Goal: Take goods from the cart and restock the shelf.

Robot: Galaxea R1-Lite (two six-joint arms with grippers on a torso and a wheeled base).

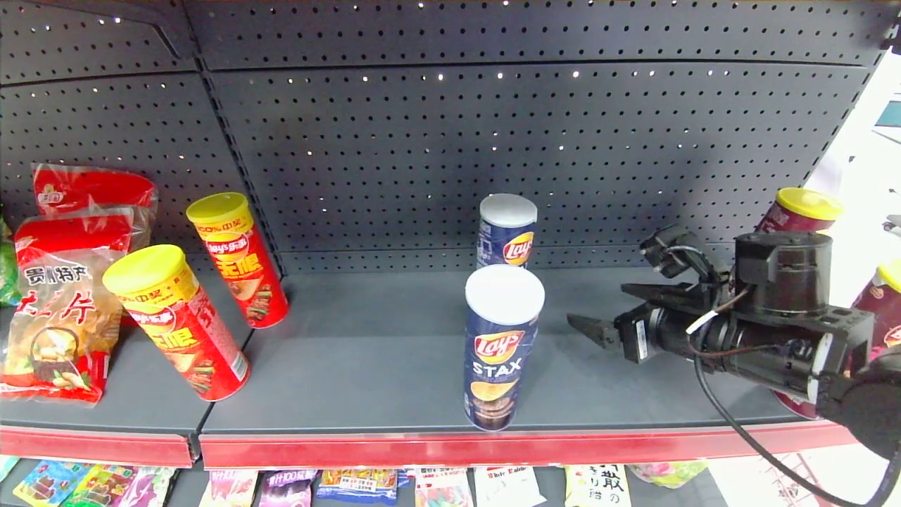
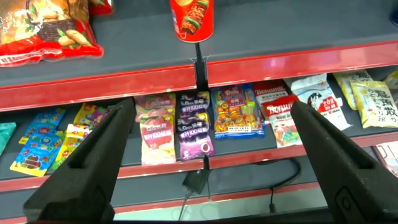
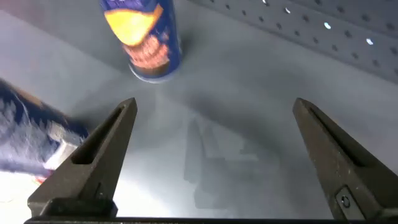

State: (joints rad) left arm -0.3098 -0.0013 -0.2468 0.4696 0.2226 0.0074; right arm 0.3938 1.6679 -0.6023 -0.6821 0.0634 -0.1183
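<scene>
The right gripper (image 1: 598, 304) hangs over the right part of the shelf (image 1: 366, 352), low above the grey deck, its fingers spread wide and empty, pointing toward the middle. Bare deck separates it from the front blue can (image 1: 502, 346), which stands upright close to the red lip (image 1: 493, 448) at the shelf's front edge. The rear blue can (image 1: 507, 232) stands upright straight behind it, near the pegboard back (image 1: 450, 141), with a gap between the two cans.

To the left of the blue cans lies the widest open stretch of deck, running to two red cans (image 1: 176, 320) with yellow lids, one nearer the lip and one farther back. Beyond them, at the far left, snack bags (image 1: 63, 303) lean against the back. Behind the right arm, at the shelf's right end, stand dark red cans (image 1: 802, 208) with yellow lids — close to the arm, so room there is tight.

The left gripper (image 2: 211, 106) is held out in front of the shelf unit, its fingers also spread wide with nothing between them. It faces the red lip and the lower shelf (image 2: 249, 158), where candy packets (image 2: 236, 112) lie in a row.
</scene>
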